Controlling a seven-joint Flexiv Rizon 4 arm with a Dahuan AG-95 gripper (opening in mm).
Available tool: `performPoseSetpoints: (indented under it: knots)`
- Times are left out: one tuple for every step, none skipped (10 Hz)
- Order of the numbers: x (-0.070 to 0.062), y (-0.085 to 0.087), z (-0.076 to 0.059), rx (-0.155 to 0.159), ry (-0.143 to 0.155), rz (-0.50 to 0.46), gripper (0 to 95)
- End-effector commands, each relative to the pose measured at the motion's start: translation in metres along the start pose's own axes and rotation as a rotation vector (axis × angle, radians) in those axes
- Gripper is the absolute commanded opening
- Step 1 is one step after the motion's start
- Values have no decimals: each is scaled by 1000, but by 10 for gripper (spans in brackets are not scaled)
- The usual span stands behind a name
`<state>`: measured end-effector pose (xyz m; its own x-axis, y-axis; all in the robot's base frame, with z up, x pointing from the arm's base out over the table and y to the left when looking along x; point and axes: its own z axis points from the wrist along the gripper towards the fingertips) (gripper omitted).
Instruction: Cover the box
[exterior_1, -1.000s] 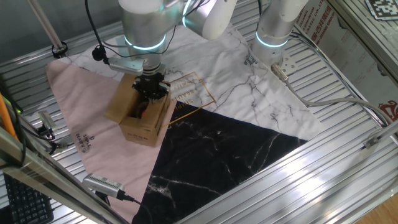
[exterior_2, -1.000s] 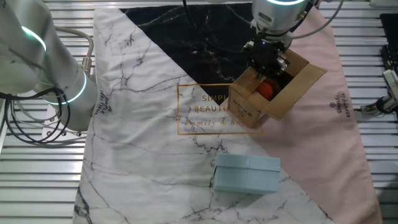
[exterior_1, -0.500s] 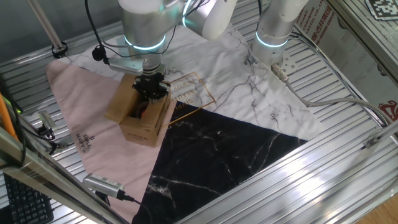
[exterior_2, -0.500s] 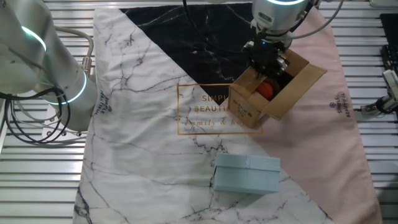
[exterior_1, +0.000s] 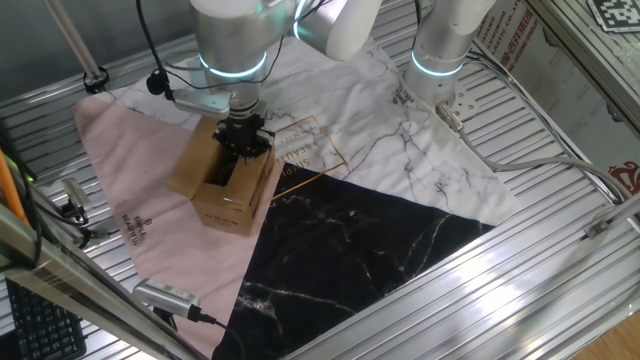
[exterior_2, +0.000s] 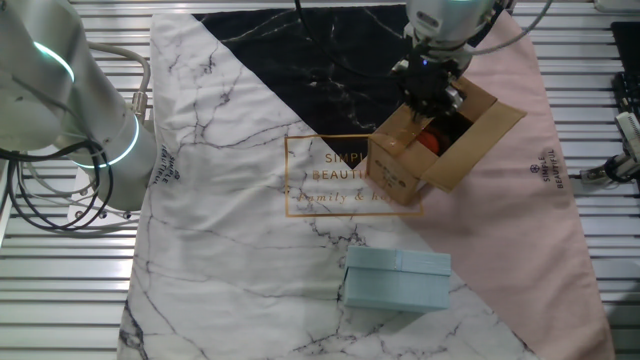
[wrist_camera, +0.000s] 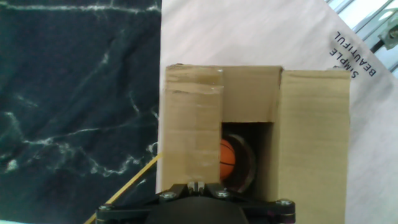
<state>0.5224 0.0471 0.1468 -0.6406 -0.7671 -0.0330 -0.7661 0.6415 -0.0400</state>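
Note:
The brown cardboard box stands on the pink part of the cloth, also seen in the other fixed view. In the hand view the box has its taped left flap and far flap folded inward, and a wide flap on the right. An orange ball shows through the remaining opening, also visible in the other fixed view. My gripper hangs just over the box's top edge. Its fingertips are pressed together and hold nothing.
A light blue box lies on the white marble cloth near the front. A second robot arm stands at the cloth's edge. A grey cabled tool and cables lie on the slatted table.
My gripper has risen slightly over the box's edge. The box and its flaps have not visibly moved.

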Motion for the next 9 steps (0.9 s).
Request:
performPoseSetpoints:
  knots:
    - [0, -2, 2, 7, -1, 0, 0]
    - [0, -2, 2, 5, -4, 1, 0]
    - [0, -2, 2, 5, -4, 2, 0]
    - [0, -2, 2, 2, -9, -1, 0]
    - [0, -2, 2, 2, -10, -4, 0]
    - [0, -2, 2, 1, -10, -3, 0]
    - [0, -2, 2, 0, -11, -1, 0]
    - [0, -2, 2, -8, -18, 4, 0]
    - [0, -2, 2, -8, -9, 2, 0]
